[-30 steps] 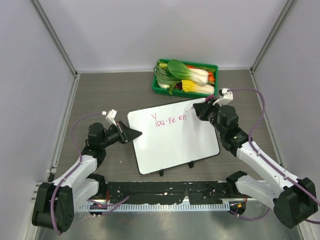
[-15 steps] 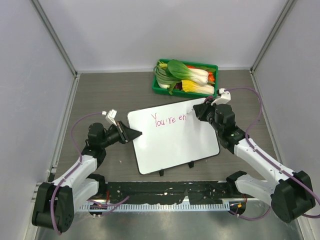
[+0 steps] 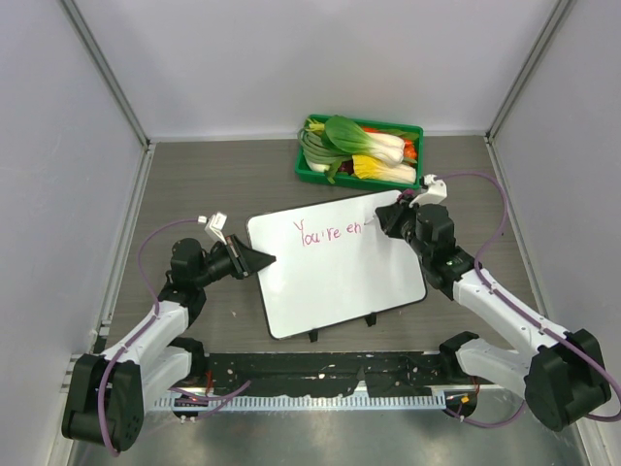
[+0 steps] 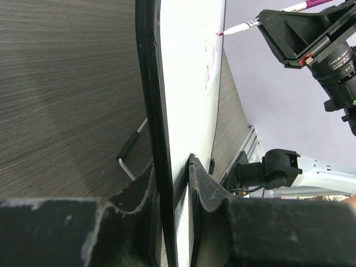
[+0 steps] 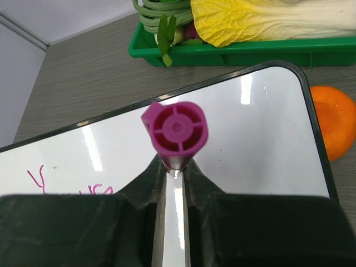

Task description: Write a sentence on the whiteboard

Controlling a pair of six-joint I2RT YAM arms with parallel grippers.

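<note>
The whiteboard (image 3: 340,267) stands propped at a slant in the middle of the surface, turned a little so its clipped edge faces 6 o'clock. The left arm's fingers (image 4: 207,186) are clamped on the board's rim at its 9 o'clock edge, one finger above and one below, most likely to pin it so that the strokes of writing cannot push it about. The right arm's fingers (image 5: 206,200) are pressed together on a pink marker (image 5: 174,129), gripped along its barrel with the capless rear end pointing up at the wrist camera. That keeps the tip pointing down at the board near its 1 o'clock corner. The sentence (image 3: 328,231) runs along the far part of the board and reads about "You're en", and the tip sits just at its right end, so the writing looks to be partway through a word. A green tray (image 3: 309,175) of vegetables stands at 12 o'clock, and an orange (image 5: 332,125) lies just beside the board's far right corner, both near the writing arm's reach
</note>
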